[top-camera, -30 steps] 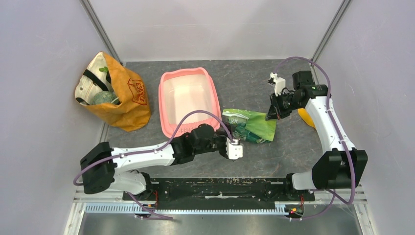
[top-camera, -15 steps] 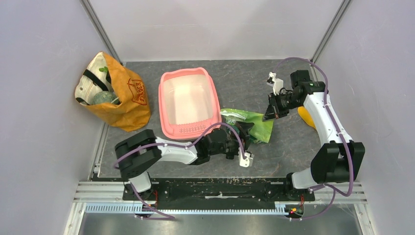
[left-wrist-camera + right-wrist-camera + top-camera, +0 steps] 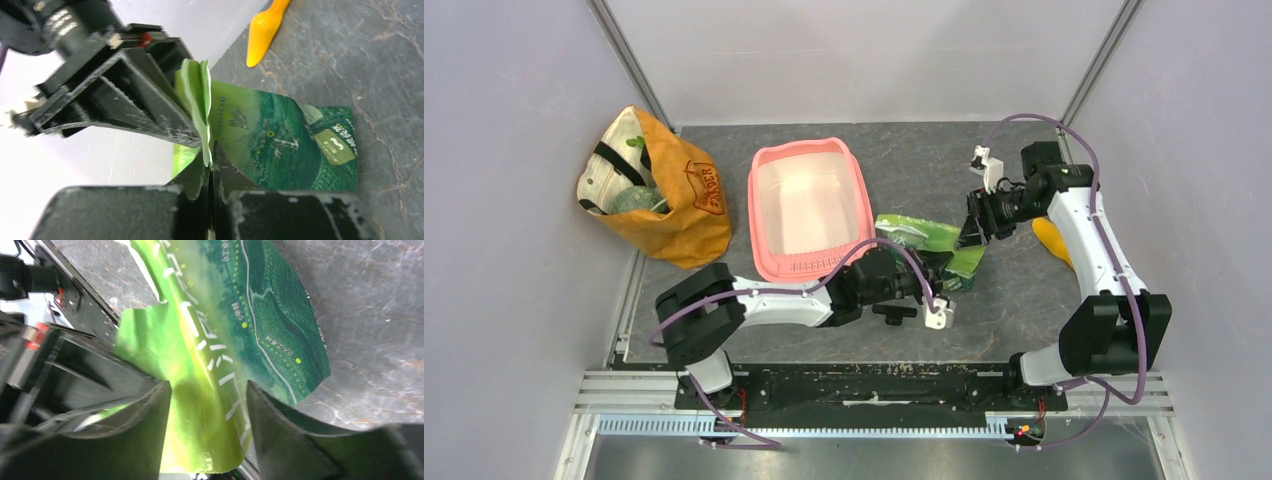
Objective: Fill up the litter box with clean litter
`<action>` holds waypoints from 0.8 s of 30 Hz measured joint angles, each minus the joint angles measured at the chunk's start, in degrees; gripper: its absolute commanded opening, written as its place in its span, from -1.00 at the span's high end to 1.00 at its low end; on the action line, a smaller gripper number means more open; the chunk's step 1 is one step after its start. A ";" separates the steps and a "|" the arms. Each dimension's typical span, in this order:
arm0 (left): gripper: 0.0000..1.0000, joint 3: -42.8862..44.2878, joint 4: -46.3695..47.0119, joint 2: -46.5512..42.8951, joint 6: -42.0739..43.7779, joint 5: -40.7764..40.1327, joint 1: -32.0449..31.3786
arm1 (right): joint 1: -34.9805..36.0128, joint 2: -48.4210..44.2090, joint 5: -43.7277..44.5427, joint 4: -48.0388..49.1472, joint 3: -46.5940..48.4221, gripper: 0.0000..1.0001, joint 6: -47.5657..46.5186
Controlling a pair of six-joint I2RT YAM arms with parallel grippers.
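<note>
**Materials and shapes.** The litter box [image 3: 796, 266] is a pink moulded plastic tray, rectangular with rounded corners, a raised rim and a smooth, pale inside. It rests on a grey table surface [image 3: 924, 170] with a veined, stone-like pattern. At centre right of the overhead view a glossy green foil bag [image 3: 924, 238] lies crumpled. It is printed dark green on its face and light green along a folded edge. A soft orange-tan fabric bag [image 3: 686, 215] slumps at upper left, its mouth open. A smooth yellow plastic scoop [image 3: 1050, 240] lies at the right edge, partly under the right arm.

**Orientation.** The box's long axis runs top to bottom in the overhead view, leaning slightly so that its lower end sits further right. Its slotted lip is the lower short end, facing the arm bases. The box sits left of centre, well apart from the fabric bag, and its lower right corner is just beside the foil bag.

**End effectors.** The left gripper [image 3: 211, 167] has its jaws pressed together on the thin upright folded edge of the foil bag. The right gripper [image 3: 207, 435] has its jaws apart, with the light-green foil passing loosely between them and no pinch evident.
</note>
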 measured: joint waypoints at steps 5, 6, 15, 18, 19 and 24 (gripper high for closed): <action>0.96 3.32 -8.26 -4.59 -3.54 2.29 0.92 | -4.26 -2.27 -2.19 -1.01 1.62 -0.74 -1.18; 0.96 4.44 -11.06 -5.16 -4.81 3.21 1.25 | -5.77 -3.19 -3.08 -1.05 2.21 -0.77 -1.66; 0.96 23.82 -36.17 -2.84 -21.99 14.67 7.91 | -14.25 -16.94 -8.50 -0.68 3.19 -0.81 -10.27; 0.96 29.79 -41.51 -0.17 -26.91 18.43 10.62 | -14.25 -20.20 -10.36 -1.09 2.49 -0.82 -13.33; 0.96 31.50 -43.15 0.66 -28.13 19.82 11.37 | -14.25 -21.09 -10.91 -1.27 2.08 -0.83 -14.29; 0.96 36.26 -49.48 2.86 -31.08 26.40 12.37 | -14.25 -23.76 -13.51 -1.38 -1.27 -0.84 -18.53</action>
